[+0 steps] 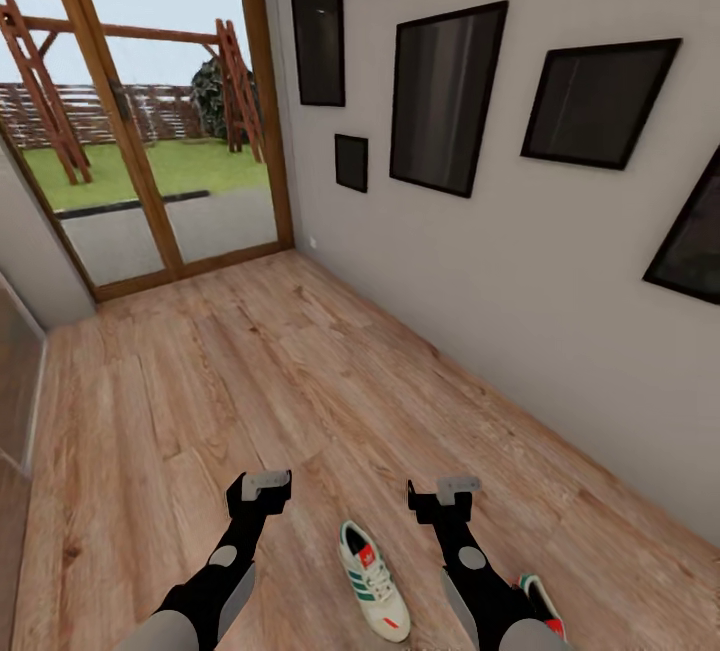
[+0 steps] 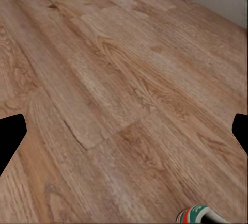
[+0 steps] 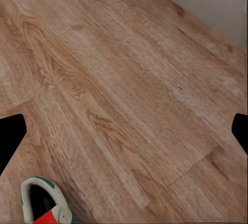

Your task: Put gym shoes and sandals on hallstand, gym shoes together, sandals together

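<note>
The corridor floor [image 1: 300, 381], light brown wood-grain planks, is running from the viewer toward about 11 o'clock, where a wood-framed glass door [image 1: 150, 131] is showing lawn and a wooden frame structure outside. A pale wall [image 1: 520, 271] is bounding the floor from 1 to 4 o'clock and is carrying several dark framed pictures [image 1: 445, 96]. The two black arms are reaching forward over the floor at 6 o'clock in the head view. The left gripper [image 1: 262, 483] is hanging above bare planks at about 7 o'clock with its fingers spread wide, nothing between them; in the left wrist view the black fingertips [image 2: 11, 131] are sitting at opposite frame edges. The right gripper [image 1: 450, 487] at about 5 o'clock is likewise spread apart and empty, with its fingertips [image 3: 10, 133] at the frame edges in the right wrist view. One gym shoe [image 1: 372, 578] is lying on the floor between the two arms, sole down, white with green side stripes and a red-orange heel, toe pointing to about 5 o'clock. The second gym shoe [image 1: 540, 599] is lying just right of the right forearm, mostly hidden by it; only a white, green and red portion is showing. The right wrist view is catching one white, green-trimmed, red-lined shoe end [image 3: 44, 203] at its border.
</note>
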Robot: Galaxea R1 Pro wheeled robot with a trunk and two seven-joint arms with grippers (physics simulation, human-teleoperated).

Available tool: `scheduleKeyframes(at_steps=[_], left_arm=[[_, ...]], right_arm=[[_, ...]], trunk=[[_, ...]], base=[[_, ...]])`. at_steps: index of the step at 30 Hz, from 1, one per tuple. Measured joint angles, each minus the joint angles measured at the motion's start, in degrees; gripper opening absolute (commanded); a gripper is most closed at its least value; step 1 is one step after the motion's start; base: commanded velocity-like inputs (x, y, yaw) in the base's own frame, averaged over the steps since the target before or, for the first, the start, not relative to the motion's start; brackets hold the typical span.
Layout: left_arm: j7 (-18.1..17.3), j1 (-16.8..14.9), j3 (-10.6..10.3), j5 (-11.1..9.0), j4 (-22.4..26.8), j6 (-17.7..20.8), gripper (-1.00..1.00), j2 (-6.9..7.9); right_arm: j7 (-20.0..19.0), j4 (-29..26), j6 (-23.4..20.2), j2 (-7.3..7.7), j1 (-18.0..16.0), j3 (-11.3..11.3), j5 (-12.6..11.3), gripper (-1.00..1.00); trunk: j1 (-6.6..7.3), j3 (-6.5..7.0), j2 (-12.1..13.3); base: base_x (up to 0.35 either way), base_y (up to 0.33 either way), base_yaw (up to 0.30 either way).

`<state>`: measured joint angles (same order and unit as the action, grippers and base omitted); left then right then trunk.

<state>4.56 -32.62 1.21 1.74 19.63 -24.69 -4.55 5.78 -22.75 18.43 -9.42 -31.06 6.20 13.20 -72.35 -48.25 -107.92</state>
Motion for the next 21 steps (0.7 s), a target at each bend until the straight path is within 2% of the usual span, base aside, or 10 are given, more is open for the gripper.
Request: scheduleKeyframes(at_steps=[21], left_arm=[[-0.1,0.0,0.0,0.0,0.0,0.0,1.00,0.00]], right_arm=[[0.0,0.0,0.0,0.00,0.0,0.0,0.0,1.00]], trunk=[[0.00,0.00,0.0]], base=[[0.000,0.000,-0.261]])
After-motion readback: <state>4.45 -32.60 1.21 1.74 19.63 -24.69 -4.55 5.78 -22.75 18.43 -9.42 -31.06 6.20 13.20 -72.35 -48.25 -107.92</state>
